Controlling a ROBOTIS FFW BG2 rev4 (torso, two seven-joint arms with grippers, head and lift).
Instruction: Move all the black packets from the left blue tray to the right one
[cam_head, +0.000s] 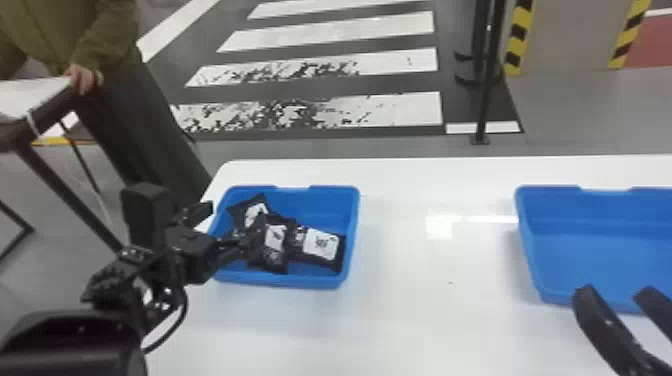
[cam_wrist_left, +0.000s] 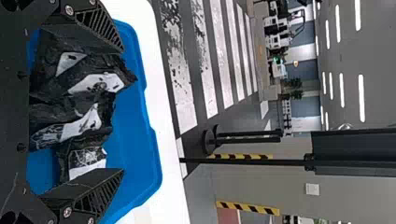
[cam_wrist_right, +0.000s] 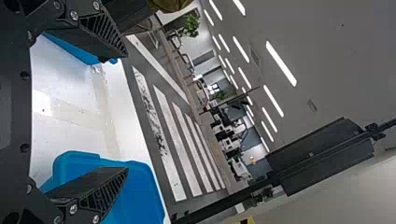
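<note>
Left gripper (cam_head: 240, 245) and right gripper (cam_head: 617, 294) gape wide, rightmost black packet (cam_head: 321, 244) lying lengthwise left to right.

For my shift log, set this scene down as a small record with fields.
source: left blue tray, on the white table
items: black packets with white labels, overlapping; at least three, exact count unclear
left gripper: at the left tray, fingers open; contact with packets unclear
target: right blue tray, no packet in the part that shows
right gripper: by the right tray's near side, fingers open
</note>
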